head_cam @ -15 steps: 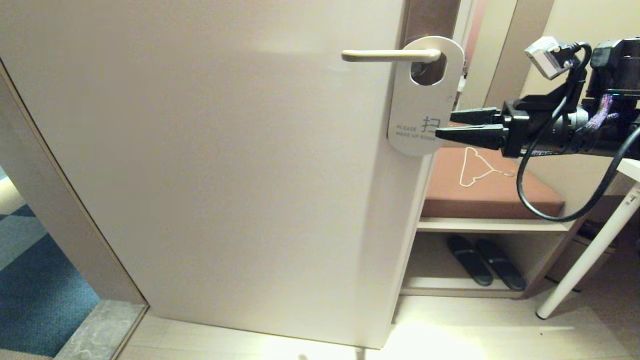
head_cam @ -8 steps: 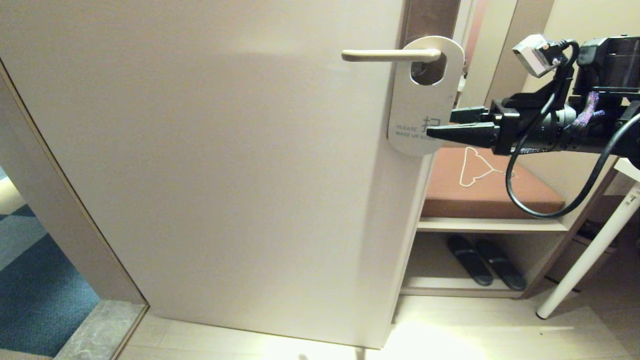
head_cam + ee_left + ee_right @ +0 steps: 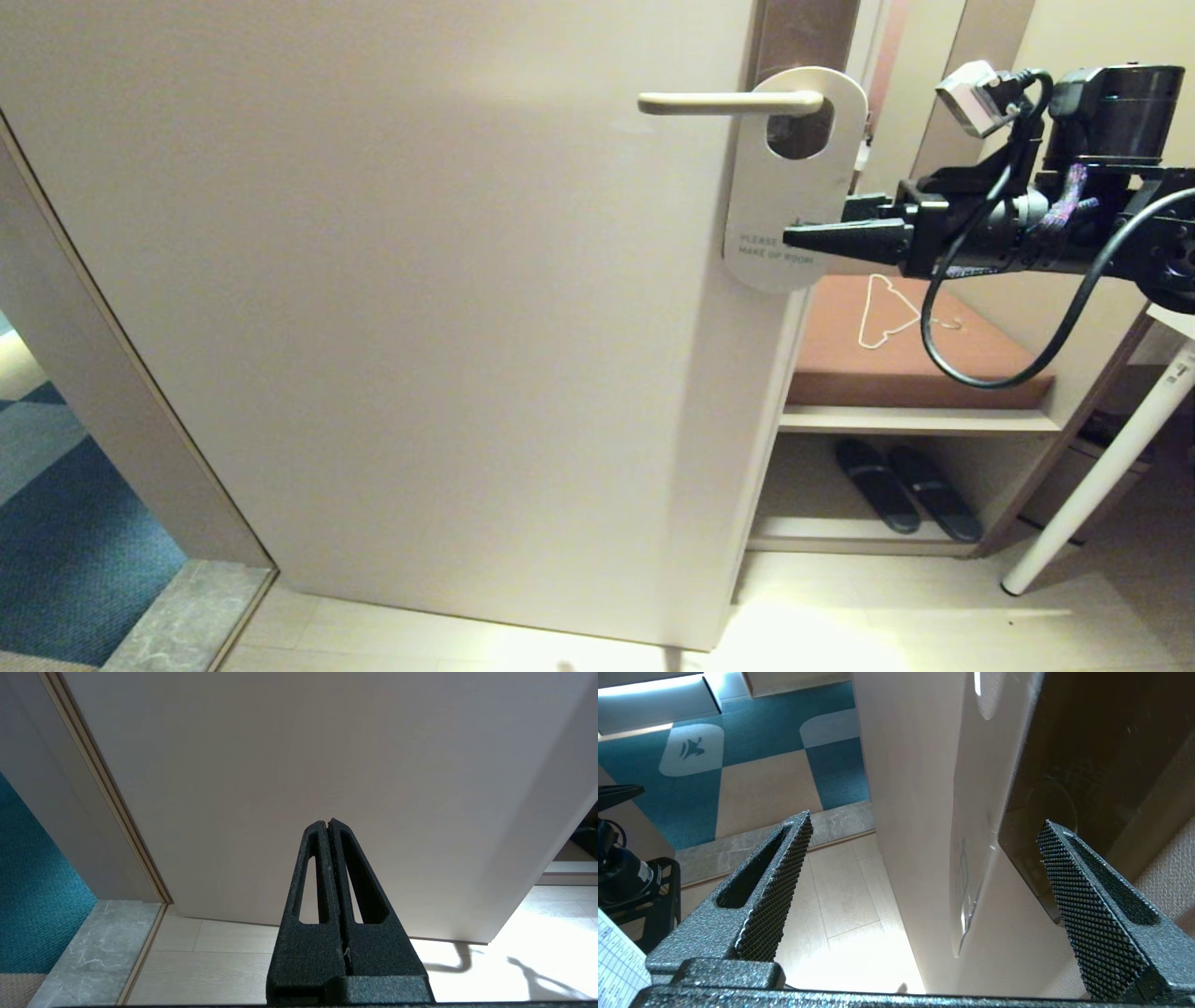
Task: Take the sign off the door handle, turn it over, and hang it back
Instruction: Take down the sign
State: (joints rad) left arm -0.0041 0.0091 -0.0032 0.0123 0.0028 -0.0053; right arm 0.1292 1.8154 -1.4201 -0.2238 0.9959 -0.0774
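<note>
The sign (image 3: 780, 187) hangs by its oval hole on the beige door handle (image 3: 724, 103), white "PLEASE MAKE UP ROOM" side facing me. My right gripper (image 3: 817, 222) is open at the sign's lower right edge, with one finger in front of the card and one behind it. In the right wrist view the sign (image 3: 971, 826) shows edge-on between the open fingers of the right gripper (image 3: 927, 821), touching neither. My left gripper (image 3: 327, 822) is shut and empty, low down facing the door, and out of the head view.
The beige door (image 3: 420, 327) fills the middle. To its right, a white wire hanger (image 3: 887, 313) lies on a brown bench cushion (image 3: 971, 364), with black slippers (image 3: 906, 499) on the shelf below. A white table leg (image 3: 1102, 476) stands at the right. Blue carpet (image 3: 65, 551) lies at the left.
My right gripper has moved left and slightly up, so its front finger now overlaps the sign's lower right part. The sign and handle have not moved.
</note>
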